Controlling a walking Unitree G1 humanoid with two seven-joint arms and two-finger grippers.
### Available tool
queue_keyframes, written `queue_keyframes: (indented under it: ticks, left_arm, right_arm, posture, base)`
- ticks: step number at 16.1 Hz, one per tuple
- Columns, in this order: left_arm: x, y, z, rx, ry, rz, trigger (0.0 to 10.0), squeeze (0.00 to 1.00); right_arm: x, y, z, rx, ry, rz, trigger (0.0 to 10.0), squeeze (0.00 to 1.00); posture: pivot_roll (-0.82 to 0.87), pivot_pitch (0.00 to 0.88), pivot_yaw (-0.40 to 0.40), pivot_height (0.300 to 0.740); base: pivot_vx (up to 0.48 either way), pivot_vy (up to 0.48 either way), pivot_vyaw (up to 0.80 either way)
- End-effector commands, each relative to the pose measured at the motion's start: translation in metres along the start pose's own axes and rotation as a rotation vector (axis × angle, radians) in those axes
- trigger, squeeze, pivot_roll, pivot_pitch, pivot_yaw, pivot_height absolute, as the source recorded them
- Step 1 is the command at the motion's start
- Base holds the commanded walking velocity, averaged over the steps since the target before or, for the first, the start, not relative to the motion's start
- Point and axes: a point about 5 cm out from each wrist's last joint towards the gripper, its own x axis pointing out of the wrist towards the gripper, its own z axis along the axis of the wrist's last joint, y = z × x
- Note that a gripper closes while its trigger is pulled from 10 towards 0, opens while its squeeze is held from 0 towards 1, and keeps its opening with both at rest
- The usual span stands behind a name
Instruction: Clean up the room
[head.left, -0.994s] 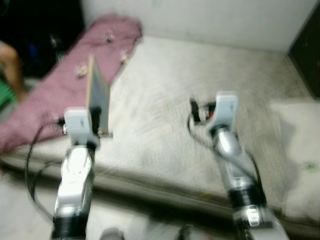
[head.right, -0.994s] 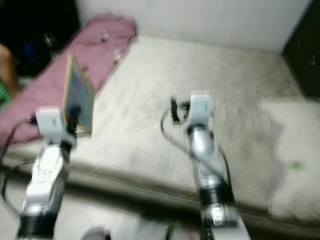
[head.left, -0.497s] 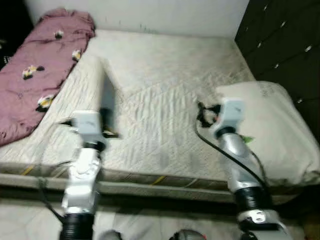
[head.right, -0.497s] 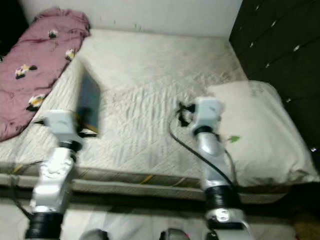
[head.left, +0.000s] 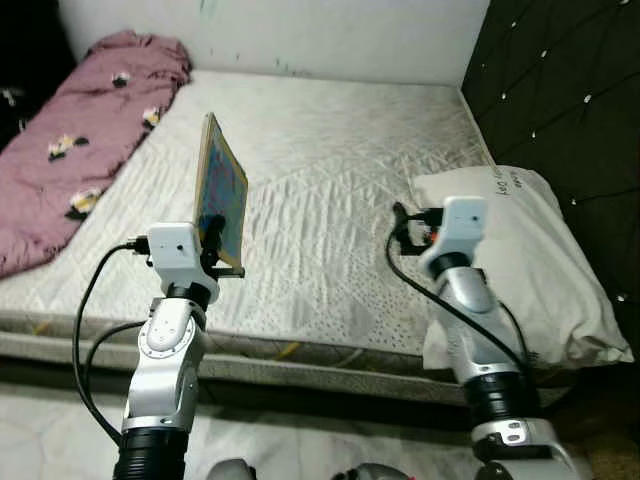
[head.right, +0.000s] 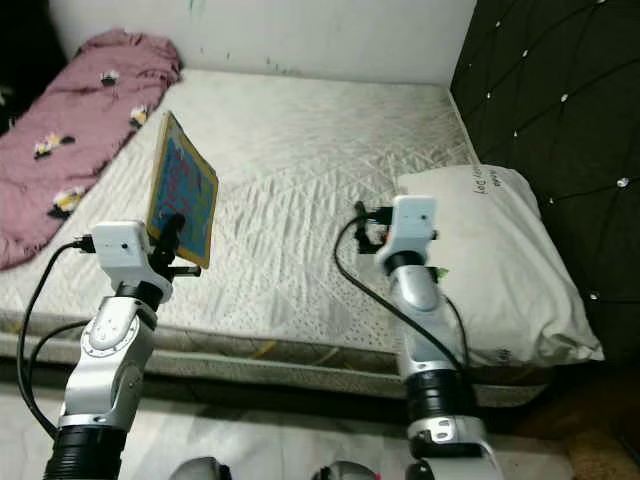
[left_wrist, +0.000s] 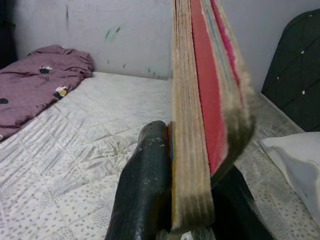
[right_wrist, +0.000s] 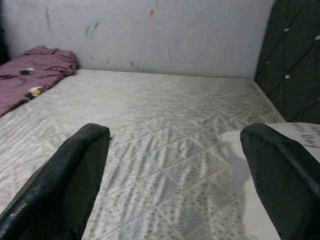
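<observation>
At far left of the bed, a purple blanket lies bunched along the mattress edge, w/ small pale bits on it, too small to tell what they are. Next over, the left gripper is raised above the near edge of the mattress & clamped tight on a flat book or board, holding it upright on edge by its lower corner. Left wrist view shows the fingers pinching both faces, layered edge & red stripe facing the cam, no gap.

Step in hand, as I judge it: carry the book off the bed to wherever it belongs; no shelf or worktop in sight yet, so the drop spot can't be told. To do it well: keep the pinch firm since the grip is low & most of the book stands above it, so it could lever out if the arm swings; move slow, keep it vertical, turn the body not the wrist.

Right of centre, the right gripper hovers over the mattress, fingers spread wide, holding nothing; free to steady the book's top edge if it tips. Far right, a white pillow lies beside the dark padded headboard; pillow & blanket likely need straightening after
</observation>
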Motion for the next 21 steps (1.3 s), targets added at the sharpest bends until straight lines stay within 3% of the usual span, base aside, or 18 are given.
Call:
queue_keyframes:
  ticks: [1,6,9,17,20,21]
  left_arm:
    - [0.001,0.0,0.015,0.008,-0.076,-0.02,10.0,0.0]
    - [0.001,-0.001,0.015,0.004,-0.076,-0.031,10.0,0.0]
    - [0.0,0.0,0.015,0.003,-0.076,-0.033,10.0,0.0]
    - [0.001,0.007,0.018,0.042,-0.063,0.043,10.0,0.0]
    - [-0.009,0.014,0.01,0.051,-0.02,0.08,10.0,0.0]
    - [-0.012,0.013,0.008,0.016,-0.008,0.075,10.0,0.0]
  right_arm:
    - [0.002,0.0,0.004,0.001,-0.008,-0.003,10.0,0.0]
    - [0.002,-0.001,0.003,0.012,-0.006,-0.01,10.0,0.0]
    - [0.002,0.0,0.004,0.006,-0.008,-0.009,10.0,0.0]
    - [0.004,0.002,0.009,-0.006,-0.025,-0.008,10.0,0.0]
    - [-0.004,0.007,0.002,0.02,-0.005,-0.021,10.0,0.0]
    - [-0.008,0.004,-0.001,0.026,0.005,-0.032,10.0,0.0]
  posture:
    - [-0.06,0.0,-0.025,0.74]
    - [-0.06,0.0,-0.025,0.74]
    - [-0.06,0.0,-0.024,0.74]
    - [-0.03,0.0,-0.027,0.74]
    - [-0.04,0.0,-0.011,0.74]
    - [-0.05,0.0,-0.007,0.74]
  base:
    - [0.315,0.0,0.0]
    - [0.322,0.0,-0.58]
    - [0.322,0.0,0.0]
    - [0.0,0.0,0.0]
    - [0.0,0.0,-0.45]
    - [0.0,0.0,-0.8]
